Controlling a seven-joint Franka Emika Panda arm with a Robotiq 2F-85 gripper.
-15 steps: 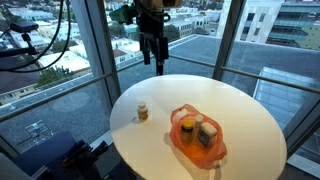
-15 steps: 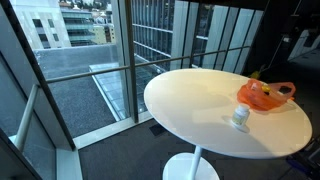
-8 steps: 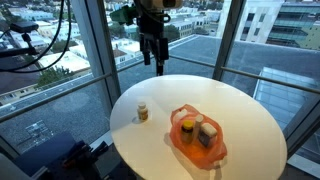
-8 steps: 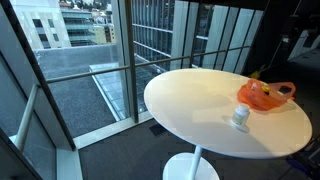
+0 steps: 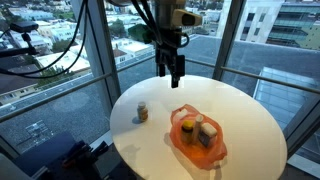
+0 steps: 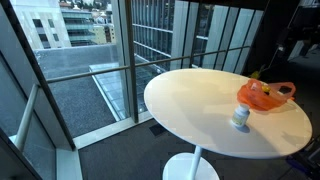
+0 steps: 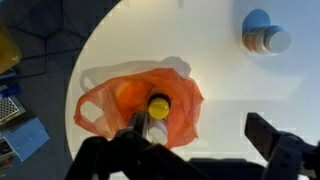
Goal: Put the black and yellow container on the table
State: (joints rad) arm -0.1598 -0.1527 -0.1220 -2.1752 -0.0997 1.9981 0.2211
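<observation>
The black and yellow container [image 5: 187, 127] stands upright inside an orange plastic bag [image 5: 197, 140] on the round white table [image 5: 240, 115]. In the wrist view its yellow cap [image 7: 158, 105] shows from above, in the bag [image 7: 115, 100]. My gripper [image 5: 173, 68] hangs open and empty above the table's far side, behind the bag. In the wrist view its fingers [image 7: 200, 138] straddle the bag's right edge, with the left finger next to the container. The bag [image 6: 265, 96] and the table [image 6: 200, 100] also show in an exterior view.
A small white bottle with a pale lid [image 5: 142, 112] stands on the table apart from the bag; it also shows in an exterior view [image 6: 240, 118] and the wrist view [image 7: 268, 39]. A pale boxy pack [image 5: 207, 133] sits in the bag. Windows and railings surround the table.
The gripper has moved right and lower, from beyond the table's far edge to above the table behind the bag. Nothing on the table has moved.
</observation>
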